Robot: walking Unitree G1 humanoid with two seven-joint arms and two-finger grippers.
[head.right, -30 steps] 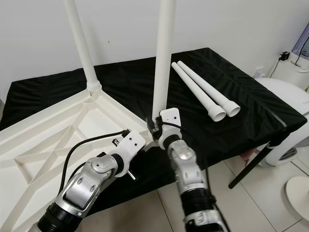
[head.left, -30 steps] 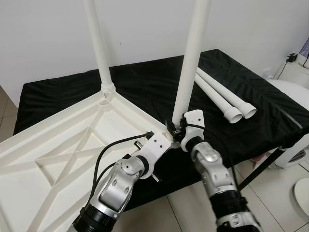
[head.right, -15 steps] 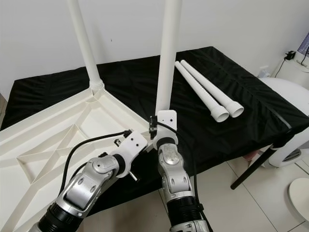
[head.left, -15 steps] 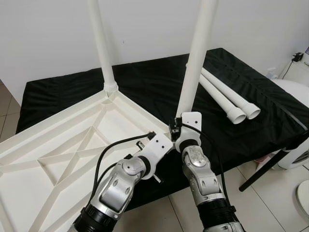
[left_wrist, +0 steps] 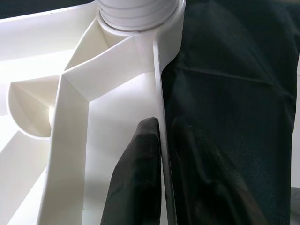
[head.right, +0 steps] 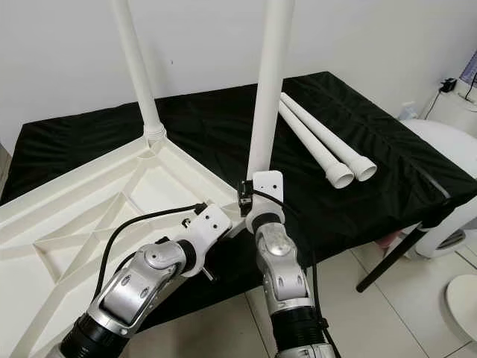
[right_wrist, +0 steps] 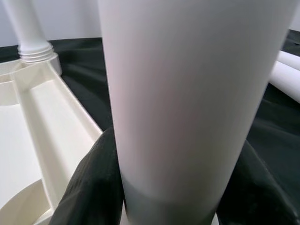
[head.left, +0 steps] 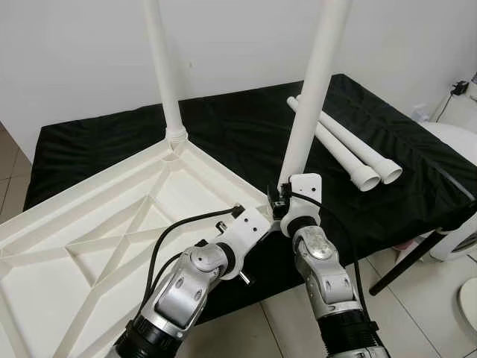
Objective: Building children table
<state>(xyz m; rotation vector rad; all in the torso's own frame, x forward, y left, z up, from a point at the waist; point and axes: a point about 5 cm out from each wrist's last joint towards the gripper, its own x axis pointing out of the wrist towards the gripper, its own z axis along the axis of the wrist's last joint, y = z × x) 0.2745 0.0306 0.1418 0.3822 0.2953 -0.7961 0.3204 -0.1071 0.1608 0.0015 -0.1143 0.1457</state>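
An upside-down white plastic tabletop lies on a black-covered table. Two white legs stand upright in its corners: a far leg and a near leg. My right gripper is shut on the near leg close to its base; in the right wrist view the leg sits between the black fingers. My left gripper is shut on the tabletop's rim beside that corner, one finger on each side of the rim.
Two loose white legs lie side by side on the black cloth at the right. A white appliance and tiled floor are to the right. A white wall stands behind.
The camera has shifted a little. The near leg and my right gripper on it have moved slightly to the right. My left gripper keeps its hold on the rim.
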